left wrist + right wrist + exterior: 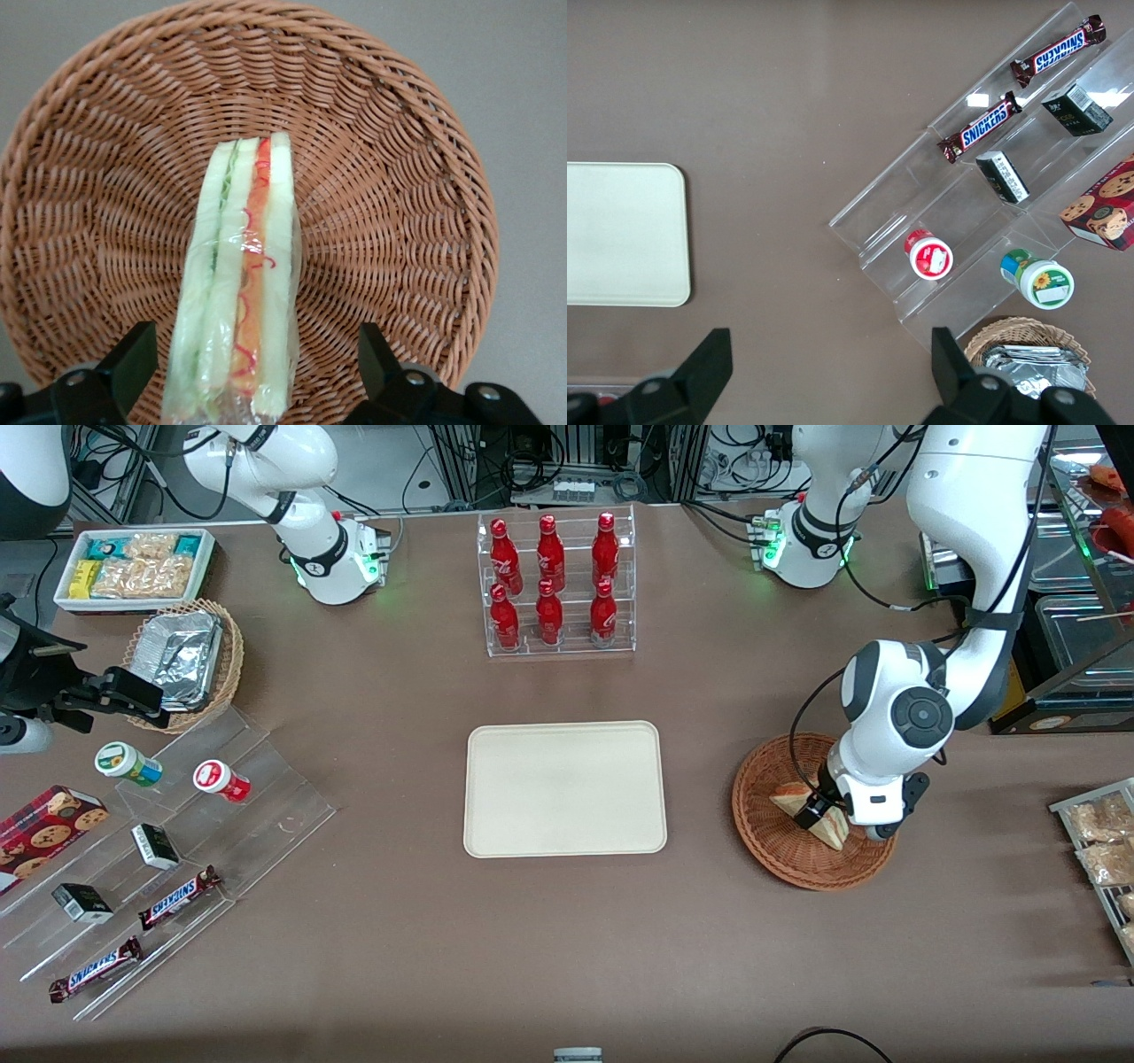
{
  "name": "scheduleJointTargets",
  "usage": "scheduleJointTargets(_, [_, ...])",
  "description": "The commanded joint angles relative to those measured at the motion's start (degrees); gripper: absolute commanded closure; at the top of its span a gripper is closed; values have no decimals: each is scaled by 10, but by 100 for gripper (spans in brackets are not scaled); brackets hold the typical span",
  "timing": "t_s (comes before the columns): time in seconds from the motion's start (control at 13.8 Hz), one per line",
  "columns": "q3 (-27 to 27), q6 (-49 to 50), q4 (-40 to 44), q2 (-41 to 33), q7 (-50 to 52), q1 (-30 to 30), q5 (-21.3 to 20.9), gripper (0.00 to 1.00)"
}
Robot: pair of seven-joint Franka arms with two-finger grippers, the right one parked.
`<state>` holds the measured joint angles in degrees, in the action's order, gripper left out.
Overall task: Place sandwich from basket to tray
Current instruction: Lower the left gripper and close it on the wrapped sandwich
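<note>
- left arm's tool point(819, 808) is above the basket point(771, 841), right over the sandwich point(828, 828)
- fingers point(133, 363) look spread wide, one on each side of the wedge w/ clear gaps, so not pinching anything afaict
- sandwich sits in the basket standing on edge, wrapped in clear film, cut face up; you can see the orange-red + green filling stripes from the wrist cam point(239, 292)
- the key bit imo: the wedge's long axis runs straight out from between the fingers, and its flat bread faces point at the two pads. so closing should squeeze across the thin way, bread to bread, which is prob what you want
- from the front there looks to be a 2nd bread piece in the basket touching it, can't tell if it's a separate wedge tho
- tray point(496, 833) is bare, mid bench, toward the parked arm's end from the basket, well apart, roughly level w/ it
- my guess: still needs to drop a little, close, lift over the rim, then carry sideways to the tray
- risk: slippery film, soft bread, could squish or slide
</note>
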<state>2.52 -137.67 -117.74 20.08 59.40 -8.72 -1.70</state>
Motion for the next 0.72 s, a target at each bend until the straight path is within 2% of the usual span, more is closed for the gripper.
scheduleJointTargets(0.0, [-9,-13,-7,6,14,-12,-8,0])
scheduleJointTargets(0.14, [-9,-13,-12,7,19,-12,-23,0])
scheduleJointTargets(0.22, [-9,-13,-12,7,22,-12,-26,6])
scheduleJointTargets(0.29, [-9,-13,-11,7,22,-12,-26,38])
scheduleJointTargets(0.36, [-9,-13,-10,7,22,-11,-27,84])
scheduleJointTargets(0.43, [-9,-13,-10,7,21,-11,-27,100])
scheduleJointTargets(0.65, [-9,-12,-9,7,20,-10,-27,100])
